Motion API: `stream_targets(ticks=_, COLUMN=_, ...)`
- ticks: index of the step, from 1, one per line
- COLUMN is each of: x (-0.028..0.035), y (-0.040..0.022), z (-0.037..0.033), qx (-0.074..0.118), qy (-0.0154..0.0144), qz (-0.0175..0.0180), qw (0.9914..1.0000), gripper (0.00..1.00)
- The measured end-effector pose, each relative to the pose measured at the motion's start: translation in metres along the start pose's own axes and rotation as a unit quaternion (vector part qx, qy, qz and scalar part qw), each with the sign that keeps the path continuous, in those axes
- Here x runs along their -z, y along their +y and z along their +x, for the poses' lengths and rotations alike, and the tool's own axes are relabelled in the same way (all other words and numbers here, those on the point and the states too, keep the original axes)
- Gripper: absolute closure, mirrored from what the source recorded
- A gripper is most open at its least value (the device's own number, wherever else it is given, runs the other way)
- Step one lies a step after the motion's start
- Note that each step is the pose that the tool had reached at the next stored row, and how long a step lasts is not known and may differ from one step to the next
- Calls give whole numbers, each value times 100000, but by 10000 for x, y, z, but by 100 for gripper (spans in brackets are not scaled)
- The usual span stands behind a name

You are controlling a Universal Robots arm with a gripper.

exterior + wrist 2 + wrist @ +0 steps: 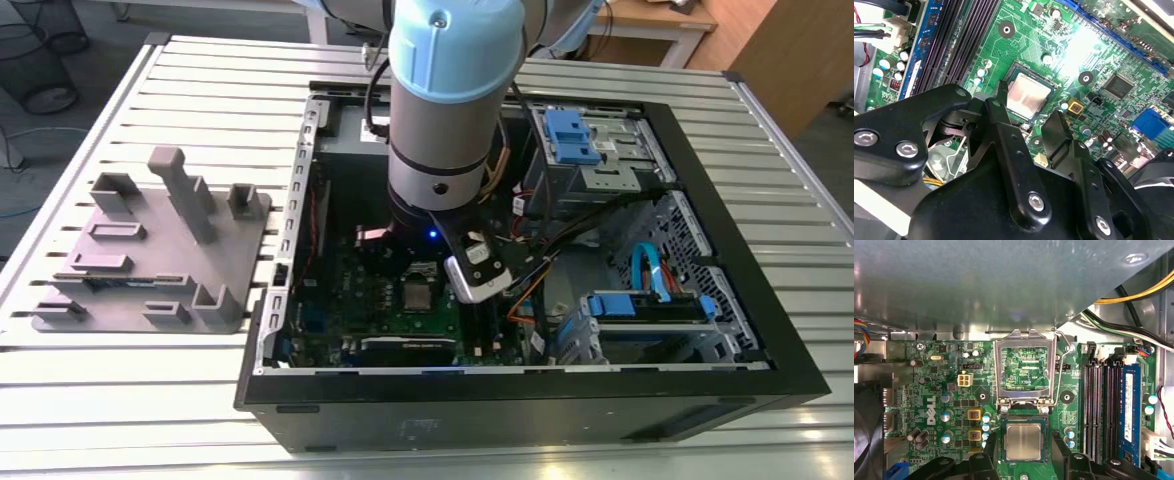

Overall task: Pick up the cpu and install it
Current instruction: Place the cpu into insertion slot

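The cpu (1024,441) is a small silver-grey square lying flat in the motherboard socket, also seen in the second wrist view (1026,98) and the exterior view (422,296). My gripper (1024,442) hovers right over it, open. One black finger (990,447) stands on each side, just outside the socket frame, and neither touches the chip. The same straddle shows in the second wrist view, where the gripper (1029,105) has a fingertip (1055,122) beside the chip. The socket bracket (1026,365) is swung up and open behind the cpu.
My arm (441,150) reaches down into the open computer case (747,250). Memory slots (1099,410) and a blue stick (1131,405) run beside the socket. Cables (1134,300) hang near the case wall. A grey plastic fixture (147,260) sits on the slatted table at the exterior view's left.
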State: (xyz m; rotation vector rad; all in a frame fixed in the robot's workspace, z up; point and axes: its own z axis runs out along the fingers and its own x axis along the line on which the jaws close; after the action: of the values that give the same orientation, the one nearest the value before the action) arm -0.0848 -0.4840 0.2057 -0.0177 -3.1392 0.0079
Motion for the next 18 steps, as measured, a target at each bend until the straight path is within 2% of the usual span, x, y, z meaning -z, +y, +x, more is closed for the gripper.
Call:
stream_targets(ticks=8, x=0, y=0, z=0, qx=2, qy=3, qz=-88, qw=100000, gripper=47)
stream_targets(ticks=9, x=0, y=0, z=0, qx=1, qy=3, qz=-99, qw=100000, gripper=53)
stream_targets(ticks=10, x=0, y=0, z=0, qx=0, qy=3, qz=-111, qw=100000, gripper=53)
stream_targets(ticks=12, x=1, y=0, z=0, qx=-1, qy=5, qz=-133, qw=100000, gripper=65)
stream_targets(ticks=13, x=0, y=0, z=0, qx=0, qy=4, qz=-145, qw=100000, gripper=65)
stream_targets(ticks=14, x=0, y=0, z=0, qx=0, qy=4, qz=-156, qw=100000, gripper=77)
stream_targets(ticks=15, x=0, y=0, z=0, qx=-1, qy=4, qz=-170, qw=100000, gripper=77)
stream_targets(ticks=17, x=0, y=0, z=0, qx=1, qy=5, qz=-194, qw=100000, gripper=89)
stream_targets(ticks=18, x=0, y=0, z=0, qx=1, qy=3, qz=-206, qw=100000, gripper=89)
